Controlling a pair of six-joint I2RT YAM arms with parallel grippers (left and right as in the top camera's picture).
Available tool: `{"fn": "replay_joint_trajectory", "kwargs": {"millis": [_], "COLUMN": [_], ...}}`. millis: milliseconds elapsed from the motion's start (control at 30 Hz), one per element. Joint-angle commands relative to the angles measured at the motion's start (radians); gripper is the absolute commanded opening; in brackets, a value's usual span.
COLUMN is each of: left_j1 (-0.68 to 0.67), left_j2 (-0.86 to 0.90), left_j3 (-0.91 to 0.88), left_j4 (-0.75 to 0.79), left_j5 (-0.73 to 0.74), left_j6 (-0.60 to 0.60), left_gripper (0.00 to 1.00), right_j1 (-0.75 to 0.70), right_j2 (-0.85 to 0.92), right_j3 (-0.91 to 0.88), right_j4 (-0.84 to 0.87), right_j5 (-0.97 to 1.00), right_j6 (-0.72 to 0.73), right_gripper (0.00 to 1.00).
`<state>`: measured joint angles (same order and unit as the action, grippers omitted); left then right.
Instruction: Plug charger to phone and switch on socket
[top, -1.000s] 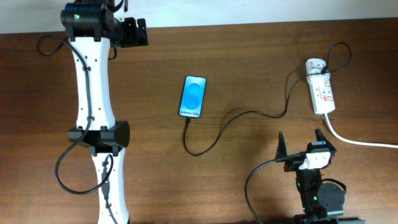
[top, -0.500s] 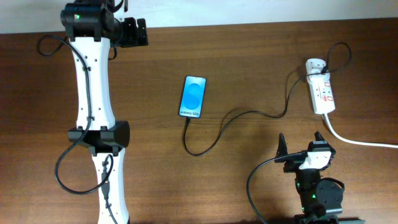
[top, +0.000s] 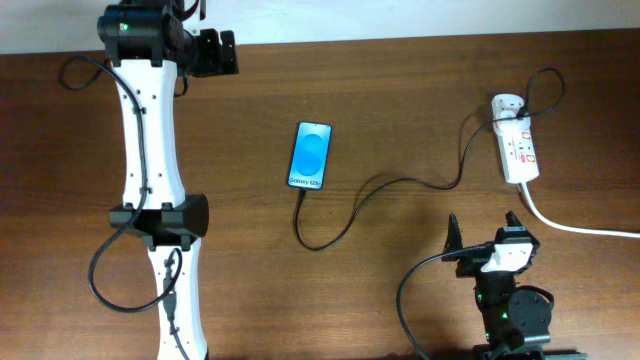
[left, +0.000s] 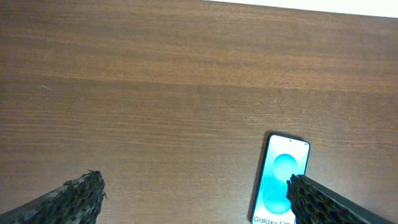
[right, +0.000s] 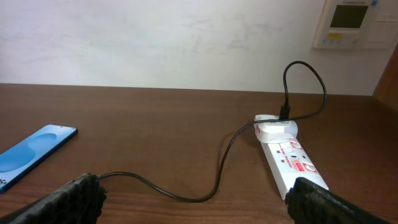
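- Black, meshed fingers of the left gripper are seen spread wide in the left wrist view, and nothing is gripped between them.
- Bare wooden table is shown below that gripper, and the phone is seen lying flat farther off, close to the finger at the right edge of that view.
- The right gripper is likewise held wide apart with nothing clasped. In the overhead view it is placed near the front edge of the table, well apart from the phone and the socket.
- The charger is laid in front of the right gripper as a thin black line. It runs from a loop over the white plug at the socket's far end, across the table, and around a low bend to the phone's lower edge.
- The connector tip is seen touching that lower edge, but whether it is seated cannot be told.
- The phone is placed face up near the middle of the table, its blue screen lit.
- The socket is laid at the right side of the table, with a thick white cord leading off to the right. The position of its red-marked switches cannot be made out.
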<state>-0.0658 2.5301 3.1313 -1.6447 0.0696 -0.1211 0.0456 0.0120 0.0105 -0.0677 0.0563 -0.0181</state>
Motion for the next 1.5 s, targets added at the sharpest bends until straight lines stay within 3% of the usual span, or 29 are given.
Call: {"fn": "replay_joint_trajectory", "kwargs": {"millis": [0, 167, 400, 567, 700, 767, 900, 1033, 1200, 1300, 1467], "left_j1": [-0.002, -0.038, -0.037, -0.036, -0.036, -0.035, -0.035, -0.036, -0.036, -0.035, -0.018], "left_j2": [-0.011, -0.108, -0.587, -0.896, -1.202, -1.458, -1.772, -1.911, -2.088, -2.172, -2.320], "left_j3": [0.000, -0.124, -1.020, -1.403, -1.765, -2.007, -2.210, -2.348, -2.588, -2.729, -2.908], "left_j4": [-0.017, 0.031, 0.460, 0.492, 0.756, 0.894, 0.911, 0.951, 1.195, 1.421, 1.575], "left_j5": [-0.019, -0.098, -0.207, -0.328, -0.325, -0.321, -0.321, -0.328, -0.328, -0.322, -0.309], "left_j6": [-0.009, -0.009, -0.009, -0.009, 0.006, 0.006, 0.043, 0.081, 0.094, 0.182, 0.191], "left_gripper": [0.99, 0.99, 0.99, 0.99, 0.99, 0.99, 0.99, 0.99, 0.99, 0.99, 0.99], "right_j1": [0.006, 0.006, 0.006, 0.006, 0.006, 0.006, 0.006, 0.006, 0.006, 0.006, 0.006], "right_j2": [-0.009, -0.009, -0.009, -0.009, -0.009, -0.009, -0.009, -0.009, -0.009, -0.009, -0.009], "right_j3": [-0.005, -0.005, -0.005, -0.005, -0.005, -0.005, -0.005, -0.005, -0.005, -0.005, -0.005], "right_j4": [-0.008, -0.008, -0.008, -0.008, -0.008, -0.008, -0.008, -0.008, -0.008, -0.008, -0.008], "right_j5": [0.012, 0.012, 0.012, 0.012, 0.012, 0.012, 0.012, 0.012, 0.012, 0.012, 0.012], "right_j6": [0.011, 0.011, 0.011, 0.011, 0.011, 0.011, 0.011, 0.011, 0.011, 0.011, 0.011], "right_gripper": [0.98, 0.98, 0.98, 0.98, 0.98, 0.98, 0.98, 0.98, 0.98, 0.98, 0.98]}}
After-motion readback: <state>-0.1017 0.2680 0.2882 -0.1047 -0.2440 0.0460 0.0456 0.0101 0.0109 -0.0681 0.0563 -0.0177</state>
